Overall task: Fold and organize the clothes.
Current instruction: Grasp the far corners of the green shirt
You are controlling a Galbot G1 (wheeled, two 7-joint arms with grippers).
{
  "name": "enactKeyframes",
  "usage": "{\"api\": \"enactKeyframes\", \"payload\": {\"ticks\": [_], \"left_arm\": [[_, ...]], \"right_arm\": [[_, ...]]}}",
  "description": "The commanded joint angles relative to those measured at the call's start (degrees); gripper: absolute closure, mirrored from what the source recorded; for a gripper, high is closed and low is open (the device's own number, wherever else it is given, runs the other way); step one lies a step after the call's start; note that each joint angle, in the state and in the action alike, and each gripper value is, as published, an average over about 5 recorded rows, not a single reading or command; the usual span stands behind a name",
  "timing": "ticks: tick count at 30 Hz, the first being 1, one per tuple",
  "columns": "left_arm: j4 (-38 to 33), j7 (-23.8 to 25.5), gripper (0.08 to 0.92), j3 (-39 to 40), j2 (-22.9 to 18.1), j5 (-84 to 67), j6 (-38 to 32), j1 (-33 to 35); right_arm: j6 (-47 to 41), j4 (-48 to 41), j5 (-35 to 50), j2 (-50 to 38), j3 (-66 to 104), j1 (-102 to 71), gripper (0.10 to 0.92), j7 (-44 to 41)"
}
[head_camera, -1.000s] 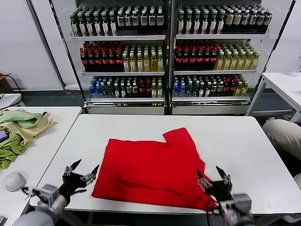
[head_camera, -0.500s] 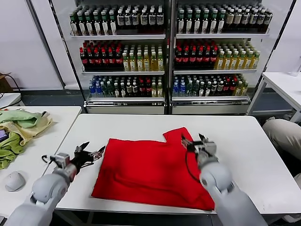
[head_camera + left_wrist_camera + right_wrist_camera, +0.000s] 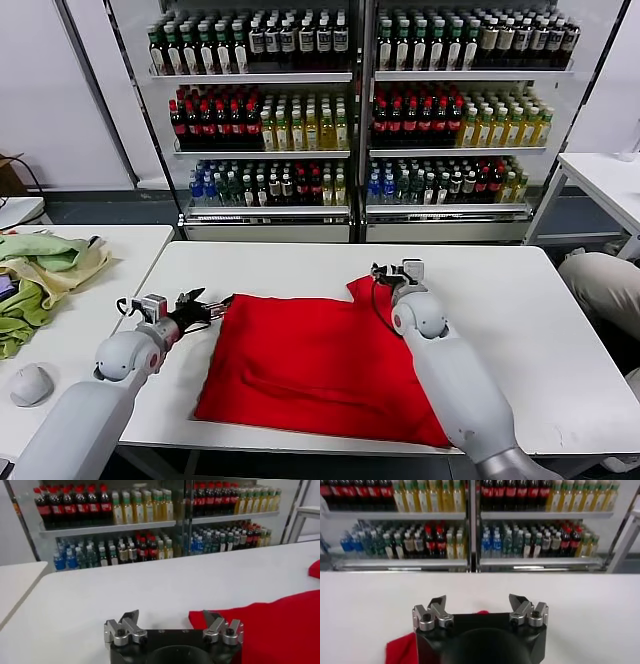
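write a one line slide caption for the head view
Both open tools reach the far corners of the bright red cotton T-shirt on the white table: left tool, right tool.

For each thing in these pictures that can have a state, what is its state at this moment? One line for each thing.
Red T-shirt: lying flat on the white table, one sleeve pointing to the far side.
Left gripper: open, at the shirt's far left corner.
Right gripper: open, over the sleeve.
Green and yellow cloths: heaped on the side table.

Shop-like lab: stocked drink shelves (image 3: 350, 110)
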Motion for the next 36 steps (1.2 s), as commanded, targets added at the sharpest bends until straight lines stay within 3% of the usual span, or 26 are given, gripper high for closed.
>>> {"api": "enactKeyframes", "payload": {"ticks": [1,7,11,29,32,36], "left_arm": [[6.09,0.98,0.177,3.47,-1.24,-0.1,-1.36,-4.5],[7.11,0.47,0.177,3.83,-1.34,1.32,-0.85,-4.99],[7.22,0.7,0.204,3.83,-1.05,1.38,-0.61,-4.8],[4.88,1.39,0.709,3.64,-1.34,1.18,-1.4,-2.69],[4.1,1.25,0.796,3.28,-0.81,-0.53,-2.55,-3.36],[-1.13,1.16,0.894,2.31,2.36,-5.88,-2.61,-3.21]], "right_arm": [[0.61,-8.2,-1.62,3.01,-0.31,3.78,0.203,-0.55],[0.32,-9.14,-1.07,3.54,0.44,3.83,0.203,-0.47],[-0.22,-9.38,0.3,3.63,0.54,3.79,0.259,-0.42],[2.99,-4.03,-0.21,3.11,0.5,1.03,0.776,-0.82],[4.31,0.48,-0.23,1.81,0.31,0.2,0.858,-0.8],[-0.28,15.06,3.6,-3.36,-1.06,-3.68,0.91,4.8]]}}
